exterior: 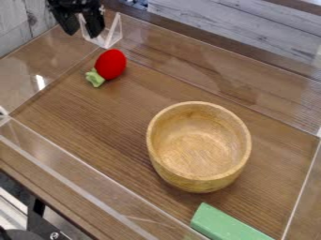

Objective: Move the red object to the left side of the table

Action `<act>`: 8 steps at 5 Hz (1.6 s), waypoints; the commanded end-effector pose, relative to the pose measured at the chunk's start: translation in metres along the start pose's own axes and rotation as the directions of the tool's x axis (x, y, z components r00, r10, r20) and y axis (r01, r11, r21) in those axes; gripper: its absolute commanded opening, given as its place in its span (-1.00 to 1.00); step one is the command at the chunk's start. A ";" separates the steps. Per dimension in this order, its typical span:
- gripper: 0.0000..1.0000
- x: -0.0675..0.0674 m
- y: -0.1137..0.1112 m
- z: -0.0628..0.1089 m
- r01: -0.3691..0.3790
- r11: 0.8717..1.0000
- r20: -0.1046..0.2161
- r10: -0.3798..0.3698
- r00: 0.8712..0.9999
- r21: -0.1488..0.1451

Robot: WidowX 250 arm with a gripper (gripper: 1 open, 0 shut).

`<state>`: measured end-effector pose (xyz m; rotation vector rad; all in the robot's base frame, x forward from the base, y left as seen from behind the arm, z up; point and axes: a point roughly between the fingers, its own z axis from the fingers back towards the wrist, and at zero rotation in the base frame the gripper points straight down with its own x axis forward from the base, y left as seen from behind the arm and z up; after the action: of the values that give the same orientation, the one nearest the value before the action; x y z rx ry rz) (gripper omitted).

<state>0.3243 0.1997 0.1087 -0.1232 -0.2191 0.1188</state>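
The red object [111,64], a small rounded strawberry-like toy with a light-green leafy end at its lower left, lies on the dark wood-grain table [88,122] near the far left corner. My gripper [77,25] hangs above and behind it at the top left of the view. Its black fingers [93,28] stand open with nothing between them.
A large wooden bowl [200,145] sits right of centre. A flat green block [230,225] lies at the front edge, partly cut off by the frame. Low clear acrylic walls [56,155] border the tabletop on all sides.
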 end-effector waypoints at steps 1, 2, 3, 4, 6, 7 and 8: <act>1.00 0.014 -0.015 0.042 0.025 0.999 0.097 -0.028 0.995 0.035; 1.00 0.016 -0.024 0.051 0.024 0.999 0.111 -0.027 0.993 0.030; 1.00 0.018 -0.030 0.056 0.031 0.999 0.112 -0.034 0.993 0.029; 1.00 0.024 -0.040 0.053 0.047 0.999 0.107 -0.048 0.993 0.019; -1.00 0.035 -0.060 0.044 0.072 0.997 0.092 -0.071 0.993 -0.002; -1.00 0.042 -0.076 0.033 0.085 0.996 0.080 -0.083 0.993 -0.021; -1.00 0.045 -0.095 0.018 0.104 0.994 0.061 -0.102 0.993 -0.038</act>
<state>0.3696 0.1133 0.1289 -0.1677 -0.2313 0.0195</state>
